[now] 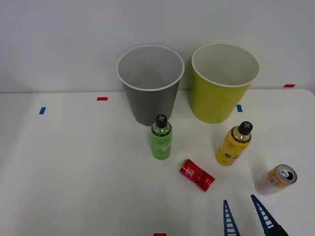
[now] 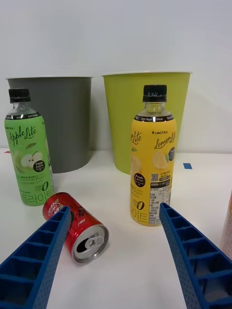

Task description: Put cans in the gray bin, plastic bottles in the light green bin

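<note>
**Right jaws released above a white surface carrying cans, bottles and two bins**

Blue ribbed fingers (image 2: 34,260) of the right gripper (image 1: 247,216) are standing spread apart, grasping nothing, at the near edge of the white surface (image 1: 74,172). Between them, in the right wrist view, the shiny red can (image 1: 197,174) is lying on its side with its silver top and pull tab facing the camera. Just beside the gripper, toward the robot's right, the orange and pale pink can (image 1: 277,179) is showing its silver top and standing upright.

Two plastic bottles with black caps are standing upright beyond the red can: the clear green bottle (image 1: 161,137), bearing an apple label, and the yellow bottle (image 1: 234,143), gold-necked and bearing a lemon label. They are standing well apart, one on each side of the red can.

Behind them, two tall, round, tapered bins with white rims are sitting side by side against the pale wall. The gray bin (image 1: 150,93) is standing just behind the green bottle; the light green bin (image 1: 221,88) is standing behind the yellow bottle, to the robot's right of the gray one. Nothing is showing in the visible part of either interior; the light green bin's inside is pale. Small red and blue tape marks (image 1: 102,99) are dotting the surface.
</note>
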You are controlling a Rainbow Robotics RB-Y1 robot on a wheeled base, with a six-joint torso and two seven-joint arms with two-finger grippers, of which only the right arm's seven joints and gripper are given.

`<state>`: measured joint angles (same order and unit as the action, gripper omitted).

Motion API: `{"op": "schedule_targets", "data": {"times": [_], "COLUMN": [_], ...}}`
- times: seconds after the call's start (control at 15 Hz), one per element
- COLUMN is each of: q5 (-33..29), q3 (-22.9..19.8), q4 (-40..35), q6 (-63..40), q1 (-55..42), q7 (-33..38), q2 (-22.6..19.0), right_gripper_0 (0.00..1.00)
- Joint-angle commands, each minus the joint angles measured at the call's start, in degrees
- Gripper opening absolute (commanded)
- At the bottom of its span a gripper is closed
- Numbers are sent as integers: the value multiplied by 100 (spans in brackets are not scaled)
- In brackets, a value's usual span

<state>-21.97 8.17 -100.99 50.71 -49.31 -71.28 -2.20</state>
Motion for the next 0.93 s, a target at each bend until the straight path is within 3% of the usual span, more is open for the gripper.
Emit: {"op": "schedule_targets", "data": {"times": [0.07, 0.27, 0.47, 0.53, 0.6, 0.67, 0.73, 0.93], "q5": [114, 1178, 1239, 1336, 1652, 2180, 2487, 3032], "q3": [9, 448, 606, 598, 598, 598, 598, 563], "q4": [264, 193, -97, -106, -106, -97, -97, -106], "q6": [-53, 62, 97, 97, 97, 97, 88, -123], "q1": [105, 35, 44, 114, 158, 211, 202, 105], "q7": [35, -53, -272, -598, -932, -1380, -1661, -2276], "q2": [-97, -580, -967, -993, -1002, -1011, -1020, -1064], "right_gripper_0": [62, 63, 63, 74, 75, 93, 100, 100]}}
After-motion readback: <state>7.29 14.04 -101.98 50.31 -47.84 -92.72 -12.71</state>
